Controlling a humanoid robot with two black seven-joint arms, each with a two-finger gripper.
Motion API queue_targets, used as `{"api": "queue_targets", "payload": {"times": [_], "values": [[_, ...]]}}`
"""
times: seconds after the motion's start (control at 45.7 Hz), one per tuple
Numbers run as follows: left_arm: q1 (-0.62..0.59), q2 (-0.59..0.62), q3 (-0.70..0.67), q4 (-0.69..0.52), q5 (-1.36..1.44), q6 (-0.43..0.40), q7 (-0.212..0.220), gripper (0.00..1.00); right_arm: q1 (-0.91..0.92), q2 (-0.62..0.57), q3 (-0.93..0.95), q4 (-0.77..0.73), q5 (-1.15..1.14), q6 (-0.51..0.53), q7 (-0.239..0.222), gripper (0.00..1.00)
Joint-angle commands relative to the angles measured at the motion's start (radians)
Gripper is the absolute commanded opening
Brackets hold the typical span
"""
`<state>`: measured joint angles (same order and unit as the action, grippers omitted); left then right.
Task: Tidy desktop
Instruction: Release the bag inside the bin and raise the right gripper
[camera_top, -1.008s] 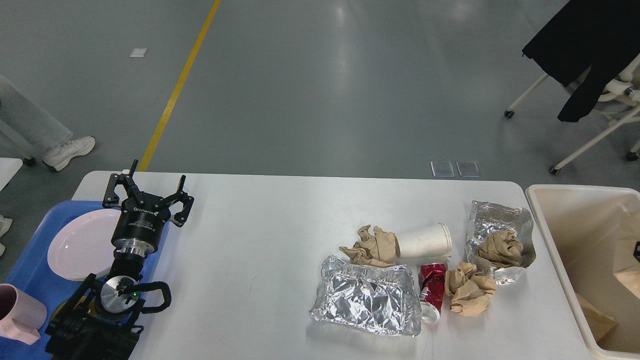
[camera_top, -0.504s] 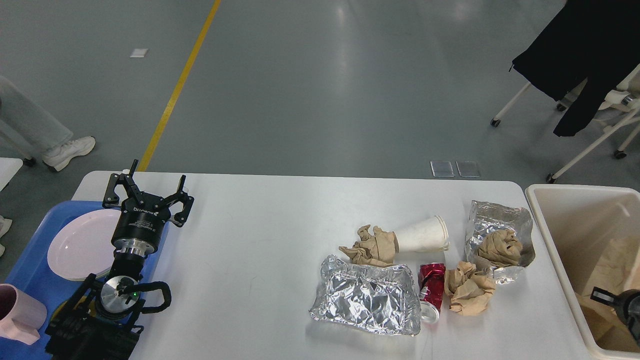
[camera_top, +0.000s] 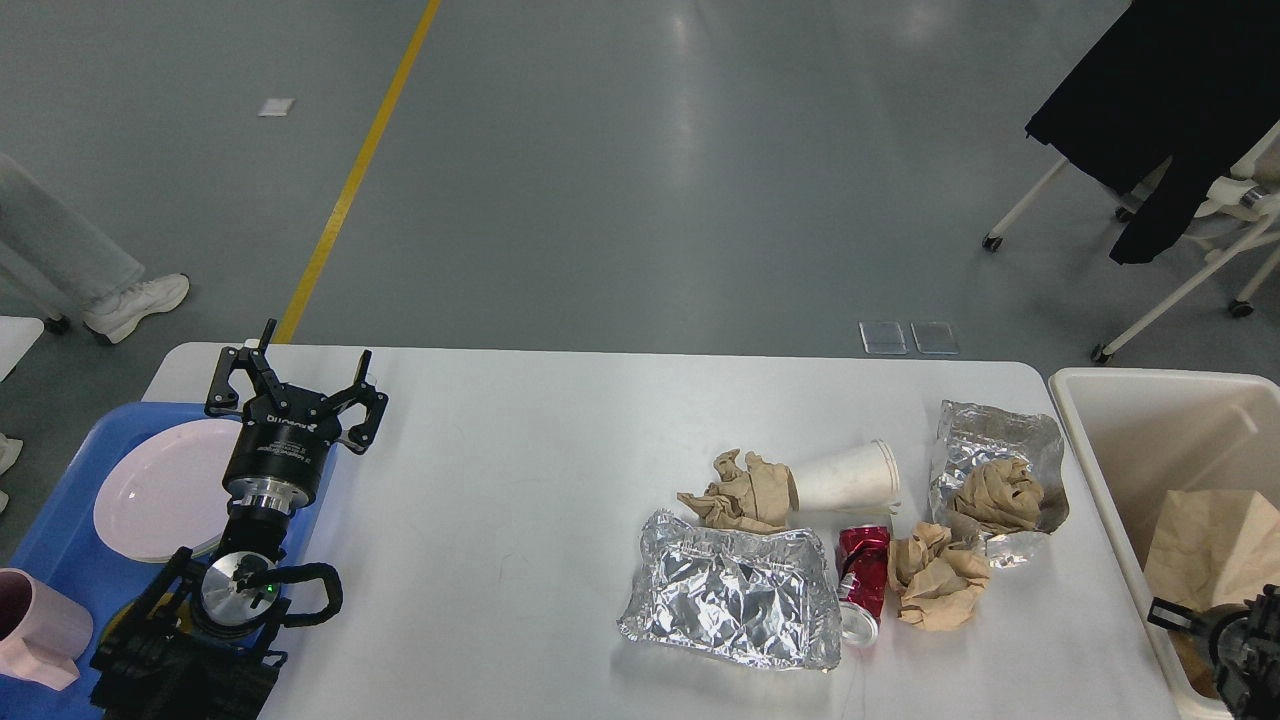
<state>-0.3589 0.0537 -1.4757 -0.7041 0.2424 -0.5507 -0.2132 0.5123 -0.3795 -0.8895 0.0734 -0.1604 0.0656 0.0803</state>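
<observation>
Head view: left gripper (camera_top: 296, 385) spread empty; right gripper (camera_top: 1235, 645) over bin (camera_top: 1100, 470), grip unclear. Next, probably litter beside the cup (camera_top: 845, 478) on the desktop (camera_top: 520, 500).

There is one view, from the robot's head. It looks forward and down from high up. The white desktop (camera_top: 520, 480) fills the lower half and the grey floor (camera_top: 640, 170) lies beyond it. The left arm (camera_top: 240, 560) comes in at the bottom left.
</observation>
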Motion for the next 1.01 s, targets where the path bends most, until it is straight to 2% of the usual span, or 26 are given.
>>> {"api": "queue_targets", "payload": {"times": [0.0, 0.066, 0.11, 0.131, 0.701, 0.789, 0.898, 0.986], "values": [[0.000, 0.000, 0.000, 0.000, 0.000, 0.000, 0.000, 0.96, 0.000, -0.004, 0.000, 0.000, -0.001, -0.027, 0.001, 0.44], [0.000, 0.000, 0.000, 0.000, 0.000, 0.000, 0.000, 0.96, 0.000, 0.001, 0.000, 0.002, 0.001, -0.078, 0.006, 0.80], [0.000, 0.000, 0.000, 0.000, 0.000, 0.000, 0.000, 0.97, -0.001, 0.005, 0.001, 0.005, 0.001, -0.116, 0.007, 0.96], [0.000, 0.000, 0.000, 0.000, 0.000, 0.000, 0.000, 0.96, -0.001, 0.005, 0.001, 0.006, -0.001, -0.131, 0.007, 1.00], [0.000, 0.000, 0.000, 0.000, 0.000, 0.000, 0.000, 0.97, 0.017, -0.022, 0.004, 0.028, -0.001, -0.148, 0.007, 1.00], [0.000, 0.000, 0.000, 0.000, 0.000, 0.000, 0.000, 0.96, 0.063, -0.047, -0.012, 0.075, -0.016, -0.145, -0.001, 1.00], [0.000, 0.000, 0.000, 0.000, 0.000, 0.000, 0.000, 0.96, 0.162, -0.150, -0.025, 0.210, -0.021, -0.107, -0.011, 1.00], [0.000, 0.000, 0.000, 0.000, 0.000, 0.000, 0.002, 0.97, 0.300, -0.222, -0.063, 0.360, -0.042, -0.061, -0.069, 1.00]]}}
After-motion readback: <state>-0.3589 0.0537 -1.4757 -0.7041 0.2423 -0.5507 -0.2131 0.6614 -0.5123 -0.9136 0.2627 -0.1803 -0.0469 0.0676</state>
